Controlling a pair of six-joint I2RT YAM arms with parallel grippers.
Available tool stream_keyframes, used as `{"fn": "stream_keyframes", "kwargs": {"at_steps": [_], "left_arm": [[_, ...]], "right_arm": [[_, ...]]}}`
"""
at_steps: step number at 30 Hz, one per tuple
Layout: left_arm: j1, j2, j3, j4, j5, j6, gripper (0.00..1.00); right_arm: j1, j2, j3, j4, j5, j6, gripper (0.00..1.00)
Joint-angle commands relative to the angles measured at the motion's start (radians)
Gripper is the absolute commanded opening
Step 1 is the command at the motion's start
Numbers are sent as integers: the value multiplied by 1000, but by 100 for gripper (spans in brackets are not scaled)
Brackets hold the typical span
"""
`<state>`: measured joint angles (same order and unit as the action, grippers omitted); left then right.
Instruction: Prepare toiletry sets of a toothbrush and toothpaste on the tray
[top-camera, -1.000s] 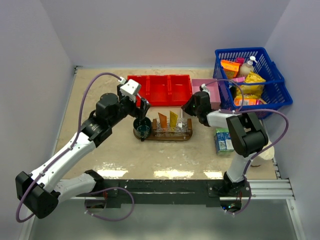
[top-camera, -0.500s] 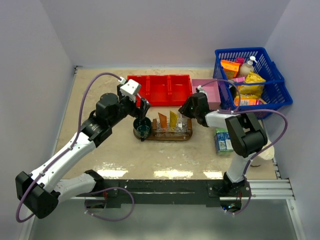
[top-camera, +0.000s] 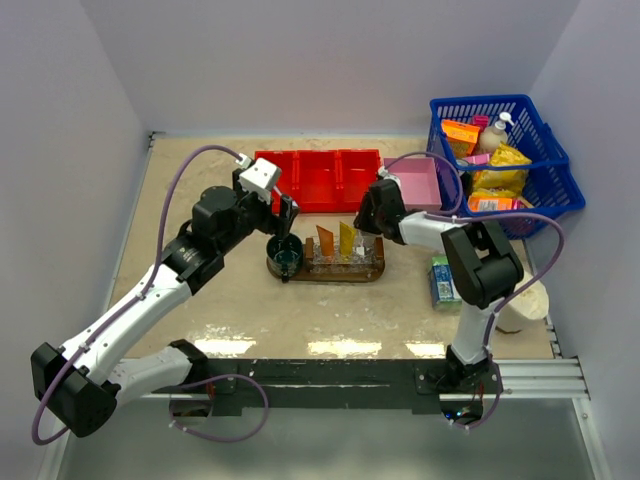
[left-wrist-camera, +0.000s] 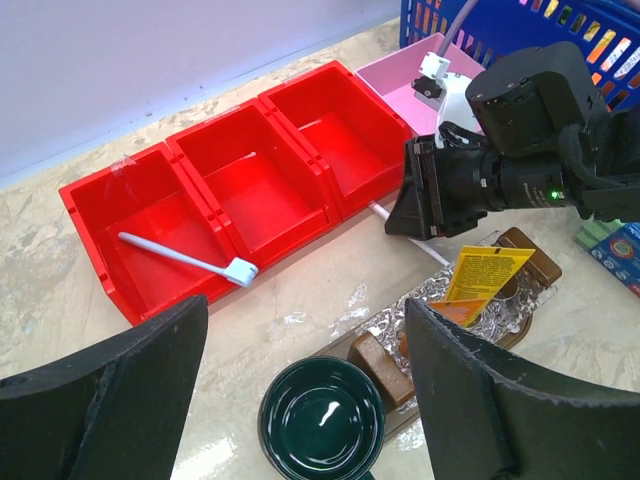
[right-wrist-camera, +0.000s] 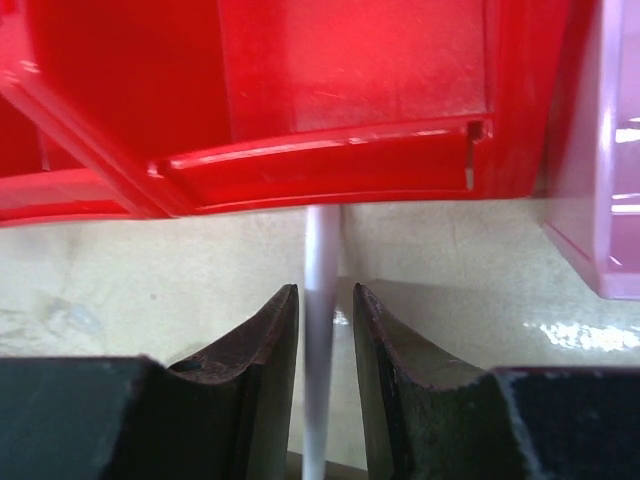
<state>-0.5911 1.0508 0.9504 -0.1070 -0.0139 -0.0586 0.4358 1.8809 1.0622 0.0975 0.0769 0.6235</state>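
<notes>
Toothbrush (right-wrist-camera: 322, 250) lies on the bench (top-camera: 200, 200) just behind the tray (top-camera: 372, 272), one end near the red bin (top-camera: 338, 178), the other pointing toward the tray. Right tool (right-wrist-camera: 325, 292) is low over it, with one finger (right-wrist-camera: 270, 350) each side of the stick and only slivers of gap. Can't tell if it is actually pinching.

Second toothbrush (left-wrist-camera: 185, 258) lies slanted in the bin's left compartment, head on the front rim, behind the tray's left end. Two tubes, orange (top-camera: 326, 241) and yellow (top-camera: 347, 237), stand upright on the tray's middle in a clear glittery holder. The yellow one is nearest the right tool but apart from it.

Green bowl (top-camera: 285, 257) sits at the tray's left end. Left tool (left-wrist-camera: 305, 330) hangs above the bowl, fingers spread wide and holding nothing.

The bin is behind the tray, a strip of bench between them. Pink box (top-camera: 415, 180) is behind the tray's right end, touching the bin's right side. Teal box (top-camera: 443, 280) lies right of the tray. Blue basket (top-camera: 480, 102) of packets and a bottle is well off to the tray's back right.
</notes>
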Motion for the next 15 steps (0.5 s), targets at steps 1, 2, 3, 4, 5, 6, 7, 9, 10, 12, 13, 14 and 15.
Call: {"fn": "stream_keyframes", "kwargs": {"at_steps": [1,2,3,4,5,6,7,9,10,12,13,14,15], "left_arm": [[2,0,-4,16,-18,20,83],[1,0,-2,16,-20,20,83],[1,2,-4,15,-21,22,83],[1,0,-4,16,-21,22,83],[1,3,-4,16,-23,22,83],[1,3,-4,16,-21,23,83],[1,3,-4,16,-24,23,83],[1,8,-4,13,-27,25,83],[2,8,-4,13,-27,25,83],[2,11,-2,12,-29,26,83],[1,14,-2,13,-28,26,83],[1,15,-2,12,-29,26,83],[1,15,-2,12,-31,28,83]], "right_arm": [[4,4,41,-42,40,-54,32],[7,7,42,-41,35,-59,29],[7,14,45,-39,28,-65,27],[6,14,47,-39,23,-76,25],[6,15,47,-38,17,-79,24],[6,14,48,-33,9,-84,19],[6,9,47,-32,3,-91,17],[7,3,45,-21,-8,-99,13],[7,-5,45,-19,-15,-105,13],[6,-14,44,-15,-19,-108,13],[7,-23,44,-13,-23,-113,12],[6,-29,44,-10,-28,-116,12],[7,-34,39,-7,-31,-116,12]]}}
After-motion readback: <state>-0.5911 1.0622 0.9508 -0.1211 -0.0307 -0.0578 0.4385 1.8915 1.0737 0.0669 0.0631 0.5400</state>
